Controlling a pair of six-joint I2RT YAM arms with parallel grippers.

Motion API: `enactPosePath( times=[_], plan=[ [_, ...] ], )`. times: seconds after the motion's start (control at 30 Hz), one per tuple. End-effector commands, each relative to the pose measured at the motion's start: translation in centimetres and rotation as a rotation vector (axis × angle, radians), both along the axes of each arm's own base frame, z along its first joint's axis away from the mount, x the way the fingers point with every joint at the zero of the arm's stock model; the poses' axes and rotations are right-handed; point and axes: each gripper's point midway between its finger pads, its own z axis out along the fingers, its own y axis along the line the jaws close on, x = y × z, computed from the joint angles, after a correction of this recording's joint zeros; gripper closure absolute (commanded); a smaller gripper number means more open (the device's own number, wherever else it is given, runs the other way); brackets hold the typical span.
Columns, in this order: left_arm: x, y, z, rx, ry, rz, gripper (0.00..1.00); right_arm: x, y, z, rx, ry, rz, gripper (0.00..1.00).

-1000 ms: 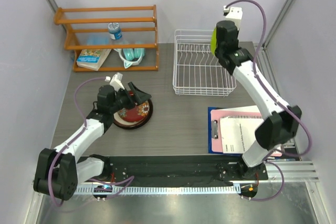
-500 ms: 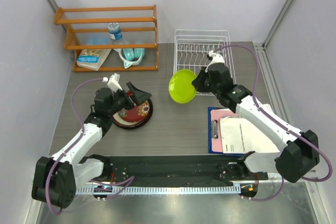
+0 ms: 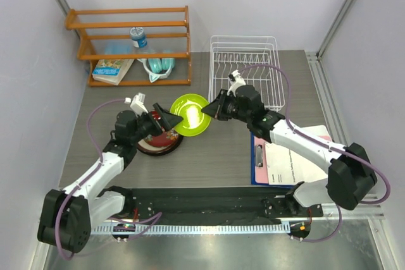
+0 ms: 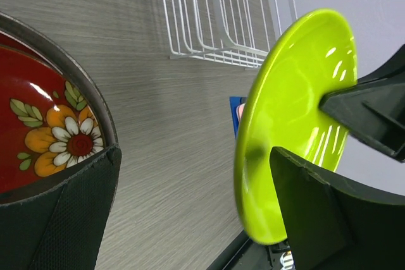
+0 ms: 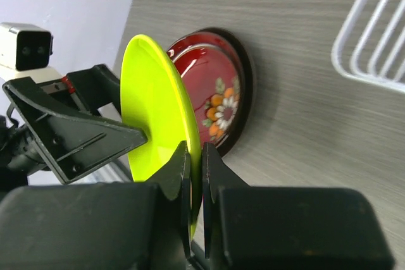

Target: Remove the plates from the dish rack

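Observation:
My right gripper [image 3: 212,110] is shut on the rim of the lime green plate [image 3: 190,116] and holds it on edge above the table, left of the white wire dish rack [image 3: 243,74]. The rack shows no plates. My left gripper [image 3: 169,117] is open, and the green plate's [image 4: 291,112] far edge sits between its jaws, close to the right finger [image 4: 329,219]. Under the left gripper, a dark red flowered plate [image 3: 161,137] lies on top of a dark-rimmed plate. In the right wrist view the fingers [image 5: 195,156] pinch the green plate [image 5: 155,105] in front of the red plate [image 5: 218,99].
An orange wooden shelf [image 3: 130,42] at the back left holds a bottle, a book and headphones. A blue clipboard with papers [image 3: 285,156] lies at the right, under my right arm. The rack [image 4: 215,17] stands at the back.
My right arm has lifted the green plate out of the rack and carried it left and forward to my left gripper. The left gripper has opened slightly wider.

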Motion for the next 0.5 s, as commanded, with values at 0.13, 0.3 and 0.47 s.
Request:
enactPosePath(
  times=[0.13,0.3,0.47],
  plan=[
    [0.2,-0.1,2.9,-0.035,-0.116,0.008,0.20,-1.4,3.7,3.3,0.236,-0.023,0.126,0.99],
    [0.2,0.1,1.6,-0.005,-0.066,0.013,0.69,-1.8,4.8,3.3,0.265,0.001,0.176,0.99],
    [0.5,-0.1,0.9,0.010,-0.027,0.002,1.00,-2.1,5.7,3.3,0.296,0.007,0.215,0.99]
  ],
)
